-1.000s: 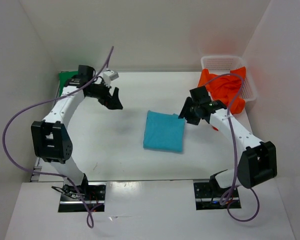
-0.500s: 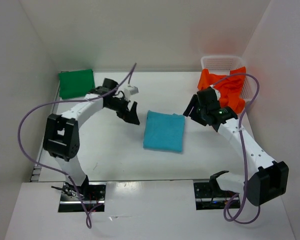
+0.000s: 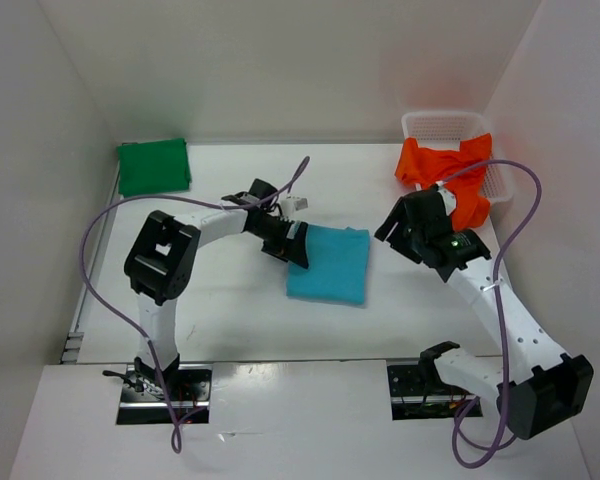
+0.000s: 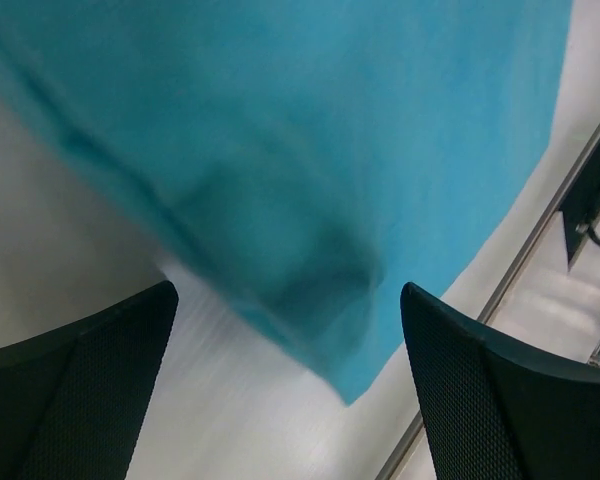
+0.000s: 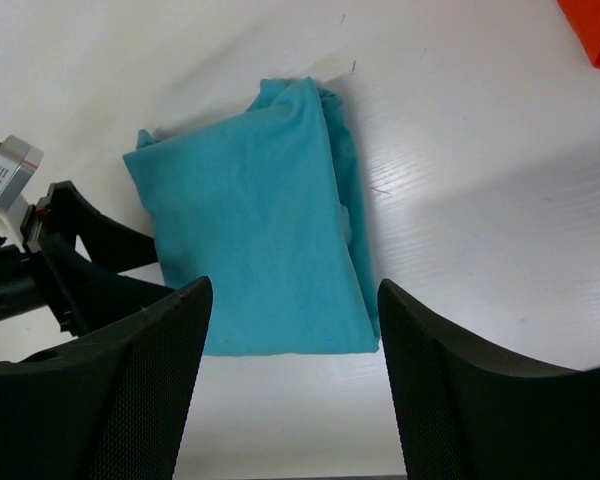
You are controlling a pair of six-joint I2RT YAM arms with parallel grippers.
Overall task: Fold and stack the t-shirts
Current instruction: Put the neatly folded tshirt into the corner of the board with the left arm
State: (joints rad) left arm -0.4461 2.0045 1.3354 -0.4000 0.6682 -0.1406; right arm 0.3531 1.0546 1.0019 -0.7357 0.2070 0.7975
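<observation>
Currently: blue shirt (image 3: 328, 263) folded, middle of desk (image 3: 230, 310). My left gripper (image 3: 298, 245) open at its left edge; right gripper (image 3: 392, 225) open, just right. Green shirt (image 3: 153, 166) folded, far left; orange shirt (image 3: 445, 172) unfolded, far right. Next, probably: pinch all layers, stack on green.

You'll find a white plastic mesh basket (image 3: 438, 126) sitting at the far right corner of the flat white counter (image 3: 230, 300).
</observation>
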